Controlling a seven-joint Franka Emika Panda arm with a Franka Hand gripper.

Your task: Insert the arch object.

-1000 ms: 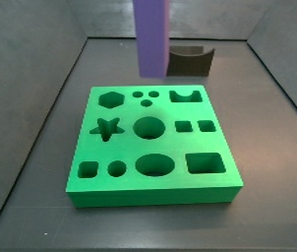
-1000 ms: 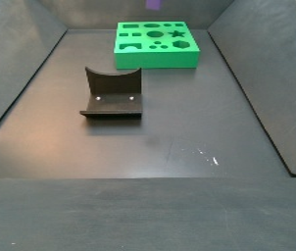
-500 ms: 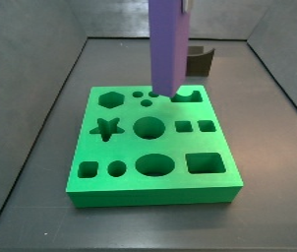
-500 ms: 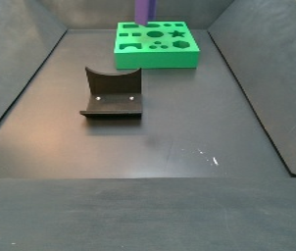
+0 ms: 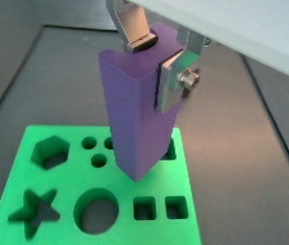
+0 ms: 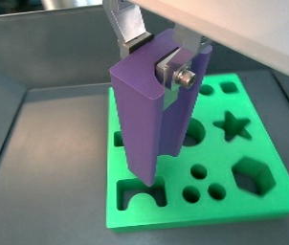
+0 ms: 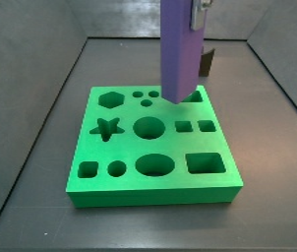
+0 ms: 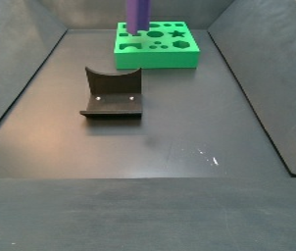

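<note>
Since gripper (image 5: 160, 59) is clamped on the upright purple bar, prob. the arch object (image 5: 141, 110) (notch hard to see), what matters: long axis vertical, lower end just above board (image 7: 92, 148), approx. over arch hole (image 6: 141, 196). Fixture (image 8: 112, 95) well apart.

No readable text, labels, numbers — none on any surface

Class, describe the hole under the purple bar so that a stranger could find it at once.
Find the green board. At the corner beneath the purple bar, which the gripper holds upright over it, lies the arch hole. It is straight-sided with a rounded bump in one edge, unlike the three small round holes and the two plain square holes beside it.
</note>
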